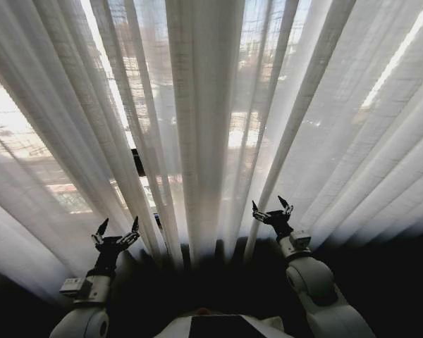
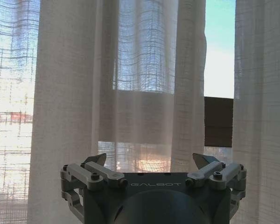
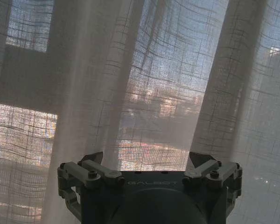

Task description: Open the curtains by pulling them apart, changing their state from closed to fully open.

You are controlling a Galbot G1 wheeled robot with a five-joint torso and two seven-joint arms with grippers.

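Observation:
The sheer white pleated curtains [image 1: 204,127] hang shut across the whole window in the head view. My left gripper [image 1: 116,231] is raised at the lower left, open and empty, just short of the folds. My right gripper [image 1: 271,210] is raised at the lower right, also open and empty, close to a fold. In the left wrist view the open left gripper [image 2: 149,161] faces the curtains [image 2: 70,93], where a narrow gap between panels shows sky. The right wrist view has the open right gripper [image 3: 147,158] facing the curtains' fabric [image 3: 144,84] at close range.
A dark brown strip [image 2: 218,121] crosses the gap between the panels in the left wrist view. A small dark slit [image 1: 138,162] shows between folds left of centre in the head view. Bright window panes and buildings glow through the cloth.

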